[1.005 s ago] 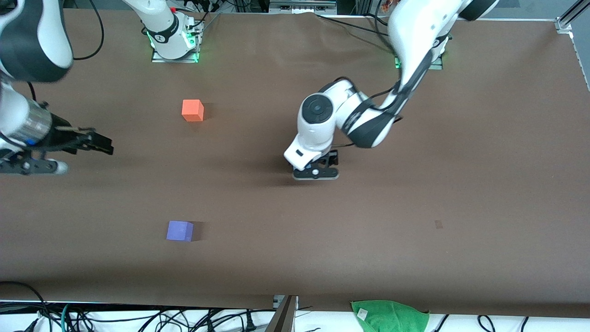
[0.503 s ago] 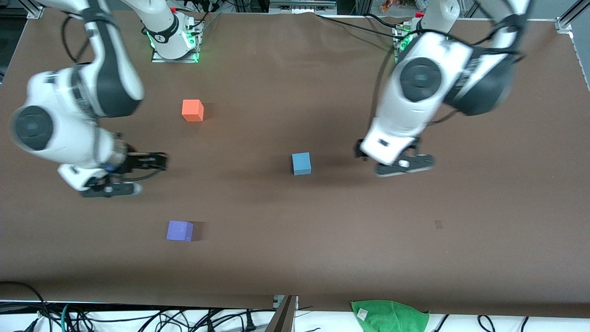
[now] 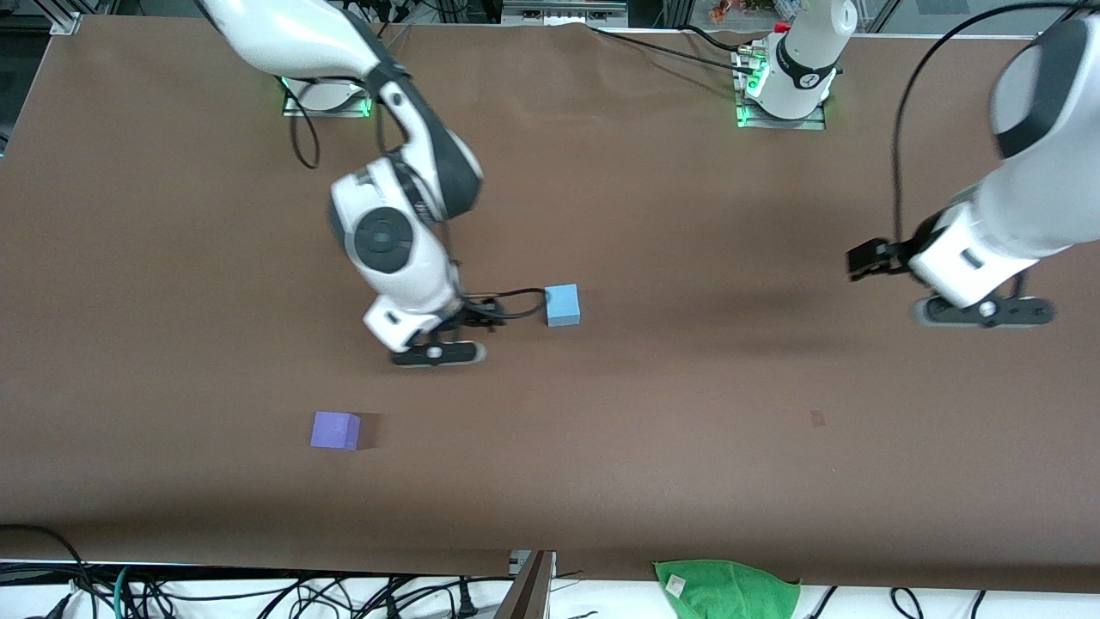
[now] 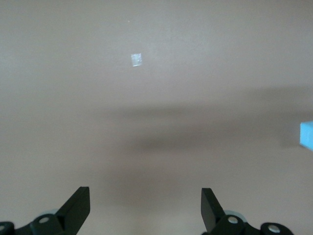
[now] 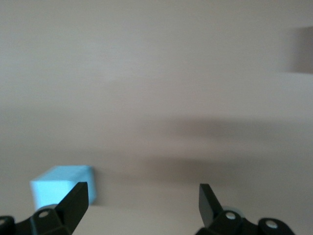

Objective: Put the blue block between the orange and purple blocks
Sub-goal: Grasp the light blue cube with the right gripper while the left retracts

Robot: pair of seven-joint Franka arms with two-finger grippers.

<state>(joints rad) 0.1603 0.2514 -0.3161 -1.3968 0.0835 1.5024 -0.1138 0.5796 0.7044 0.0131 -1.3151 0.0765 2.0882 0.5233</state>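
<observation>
My right fingers [image 5: 73,203] are spread wide, holding nothing, and only their dark tips show at the wrist view's edge. The right gripper [image 3: 481,315] is moving well above the tabletop [image 3: 687,430], just beside the blue block [image 3: 562,305]; in the wrist view the block [image 5: 63,188] sits partly hidden by one fingertip, off to that side rather than in the gap between the two. My left fingers [image 4: 78,205] are also released and empty; the left gripper [image 3: 868,258] waits over bare tabletop toward its own end, well apart from the block, which its wrist view cuts off to a sliver [image 4: 306,134]. The purple block [image 3: 335,430] lies nearer the front camera than my right gripper. The orange block is hidden.
</observation>
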